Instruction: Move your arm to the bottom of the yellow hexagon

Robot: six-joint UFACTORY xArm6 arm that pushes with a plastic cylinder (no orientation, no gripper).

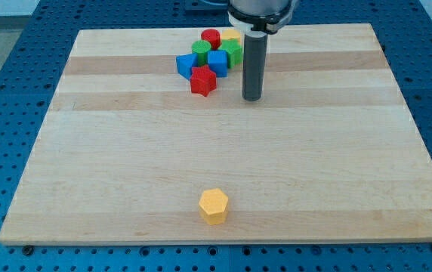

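Note:
The yellow hexagon [214, 206] lies alone near the view's bottom edge of the wooden board [125, 166], a little left of centre. My tip [252, 98] is far above it in the view, near the board's top, just right of a cluster of blocks. The rod rises straight up from the tip to the arm at the view's top.
The cluster at the view's top holds a red star-like block [203, 81], a blue block [186, 65], a second blue block [217, 62], a green block [201, 51], a second green block [232, 51], a red cylinder [211, 37] and a yellow block [231, 35].

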